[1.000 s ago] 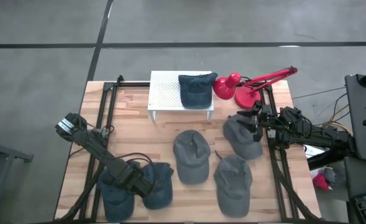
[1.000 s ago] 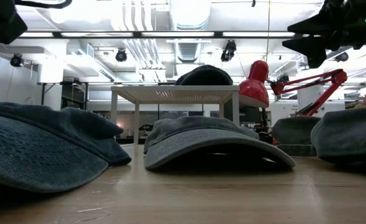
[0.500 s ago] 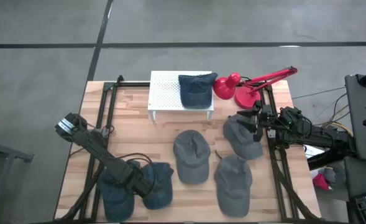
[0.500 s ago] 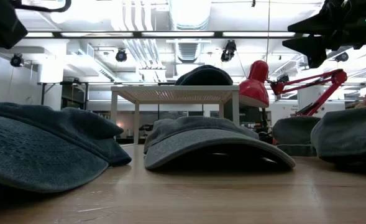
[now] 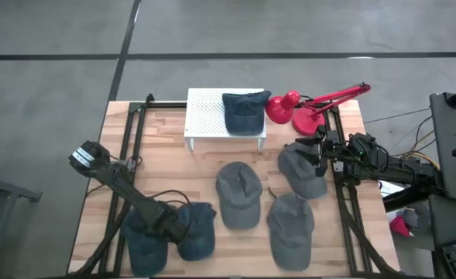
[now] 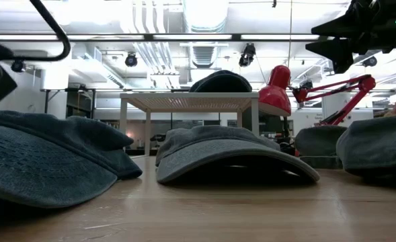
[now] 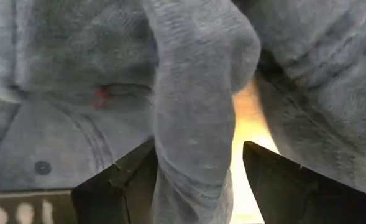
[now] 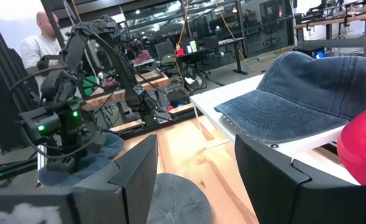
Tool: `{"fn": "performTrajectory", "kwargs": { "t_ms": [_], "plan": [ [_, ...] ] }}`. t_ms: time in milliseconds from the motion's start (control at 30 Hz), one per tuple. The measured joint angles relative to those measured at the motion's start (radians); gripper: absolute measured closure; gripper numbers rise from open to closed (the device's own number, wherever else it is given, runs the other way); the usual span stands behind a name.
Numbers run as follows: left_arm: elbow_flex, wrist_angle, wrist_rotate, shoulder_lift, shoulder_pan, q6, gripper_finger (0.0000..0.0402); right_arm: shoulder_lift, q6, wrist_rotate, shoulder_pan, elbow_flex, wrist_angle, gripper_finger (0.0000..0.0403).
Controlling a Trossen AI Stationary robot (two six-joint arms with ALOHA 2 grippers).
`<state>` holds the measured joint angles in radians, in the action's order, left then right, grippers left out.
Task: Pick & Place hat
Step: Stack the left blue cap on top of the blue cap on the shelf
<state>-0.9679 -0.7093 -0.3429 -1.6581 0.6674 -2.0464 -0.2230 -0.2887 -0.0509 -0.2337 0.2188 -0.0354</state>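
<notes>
Left gripper (image 7: 195, 177) down on near-left blue hat (image 5: 197, 230), jaws apart astride a fabric fold. Right gripper (image 5: 314, 151) open, empty, above far-right grey hat (image 5: 301, 172).

Ceiling lights (image 6: 204, 13) are glaring in the low view, leaving the near hats (image 6: 43, 161) blurring in shadow. Warm light is glowing off the desk (image 7: 248, 124) in the dim, soft left wrist view.

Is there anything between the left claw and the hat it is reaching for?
Nothing visible. The left claw is open with a fold of the blue hat already between its fingers, at the table's near left corner.
</notes>
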Motion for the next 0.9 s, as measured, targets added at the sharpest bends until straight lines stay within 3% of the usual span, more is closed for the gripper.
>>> {"fn": "performTrajectory", "kwargs": {
  "t_ms": [167, 667, 900],
  "plan": [
    [0.028, 0.064, -0.027, 0.0, 0.0, -0.003, 0.0205, 0.0, 0.0, 0.0, 0.0, 0.0, 0.0, 0.0193],
    [0.028, 0.066, -0.019, 0.007, 0.001, -0.029, 0.0382, 0.0, 0.0, 0.0, 0.0, 0.0, 0.0, 0.0193],
    [0.009, -0.015, 0.036, 0.047, 0.006, -0.094, 0.0391, -0.001, 0.0, -0.001, 0.0, 0.0, 0.0, 0.0193]
  ]
}}
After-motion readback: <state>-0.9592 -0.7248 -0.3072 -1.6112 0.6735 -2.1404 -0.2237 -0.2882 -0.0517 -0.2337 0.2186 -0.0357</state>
